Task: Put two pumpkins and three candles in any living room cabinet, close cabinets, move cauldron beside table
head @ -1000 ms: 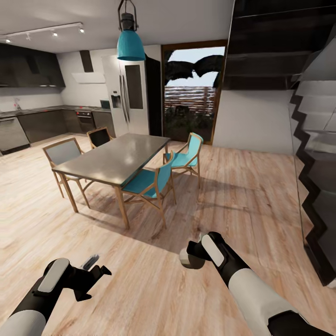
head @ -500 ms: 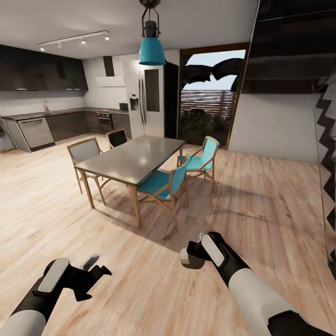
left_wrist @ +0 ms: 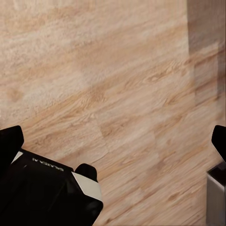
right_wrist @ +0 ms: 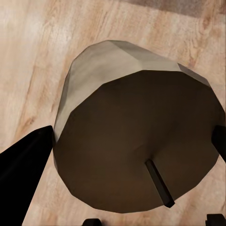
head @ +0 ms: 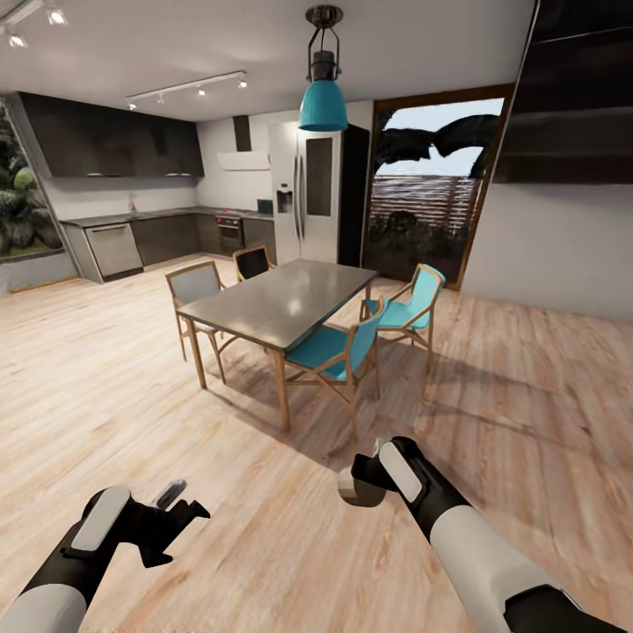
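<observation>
**Candle in transit, cabinet not in sight**

R gripper point(head: 359, 485) clenched on a candle point(right_wrist: 136, 141), carried over the wood floor point(head: 105, 369), well short of the dining table point(head: 281, 303). Keep grip firm and wrist steady while driving. L gripper point(head: 180, 510) released, nothing in it. Candle mostly hidden in head view.

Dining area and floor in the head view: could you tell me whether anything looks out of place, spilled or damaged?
Nothing stands out. The chairs stand upright around the dining table, and the wooden floor shows no spill. The right gripper holds a beige candle, and the left gripper carries nothing.
</observation>
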You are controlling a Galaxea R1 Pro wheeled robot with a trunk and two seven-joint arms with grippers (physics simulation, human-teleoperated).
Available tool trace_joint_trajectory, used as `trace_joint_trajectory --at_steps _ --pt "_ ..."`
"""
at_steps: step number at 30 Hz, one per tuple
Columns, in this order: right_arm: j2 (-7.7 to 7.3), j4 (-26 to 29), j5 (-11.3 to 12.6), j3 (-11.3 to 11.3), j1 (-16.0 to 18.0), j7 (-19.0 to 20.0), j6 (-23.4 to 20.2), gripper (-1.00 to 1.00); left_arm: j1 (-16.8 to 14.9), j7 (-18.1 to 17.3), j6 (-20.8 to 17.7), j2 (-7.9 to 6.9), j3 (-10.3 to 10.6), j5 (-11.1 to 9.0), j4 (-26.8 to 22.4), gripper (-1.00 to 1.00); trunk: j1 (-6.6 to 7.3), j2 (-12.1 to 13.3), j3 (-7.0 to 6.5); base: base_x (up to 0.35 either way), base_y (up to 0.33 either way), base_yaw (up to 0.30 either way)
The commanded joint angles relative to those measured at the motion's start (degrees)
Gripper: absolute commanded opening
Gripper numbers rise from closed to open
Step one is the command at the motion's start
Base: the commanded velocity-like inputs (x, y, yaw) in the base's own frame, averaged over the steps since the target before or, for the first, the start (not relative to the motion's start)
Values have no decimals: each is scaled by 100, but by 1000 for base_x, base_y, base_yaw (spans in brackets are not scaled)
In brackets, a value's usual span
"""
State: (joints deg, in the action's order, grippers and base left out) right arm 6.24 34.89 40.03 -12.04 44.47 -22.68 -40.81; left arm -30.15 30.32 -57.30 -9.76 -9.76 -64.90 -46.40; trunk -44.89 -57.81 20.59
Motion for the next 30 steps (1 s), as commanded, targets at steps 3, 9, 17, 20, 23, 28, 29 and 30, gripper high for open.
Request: trace_joint_trajectory --at_steps 3,9,17,20,23,28,29,30 --pt "0 1 5 0 1 0 3 -100 0 0 -1 0 0 -2 -1 100 0 0 -20 0 0 222" --pt "-1 1 5 0 1 0 3 -100 0 0 -1 0 0 -2 -1 100 0 0 -61 0 0 222" --pt "0 1 5 0 1 0 3 -100 0 0 -1 0 0 -2 -1 100 0 0 -114 0 0 222" --pt "0 1 5 0 1 0 3 -100 0 0 -1 0 0 -4 -1 100 0 0 -135 0 0 222" --pt "-2 1 5 0 1 0 3 -100 0 0 -1 0 0 -4 -1 100 0 0 -155 0 0 222" --pt "-8 1 5 0 1 0 3 -100 0 0 -1 0 0 -6 -1 100 0 0 -188 0 0 222" --pt "-8 1 5 0 1 0 3 -100 0 0 -1 0 0 -6 -1 100 0 0 -195 0 0 222" --pt "-8 1 5 0 1 0 3 -100 0 0 -1 0 0 -6 0 100 0 0 -202 -5 0 222"
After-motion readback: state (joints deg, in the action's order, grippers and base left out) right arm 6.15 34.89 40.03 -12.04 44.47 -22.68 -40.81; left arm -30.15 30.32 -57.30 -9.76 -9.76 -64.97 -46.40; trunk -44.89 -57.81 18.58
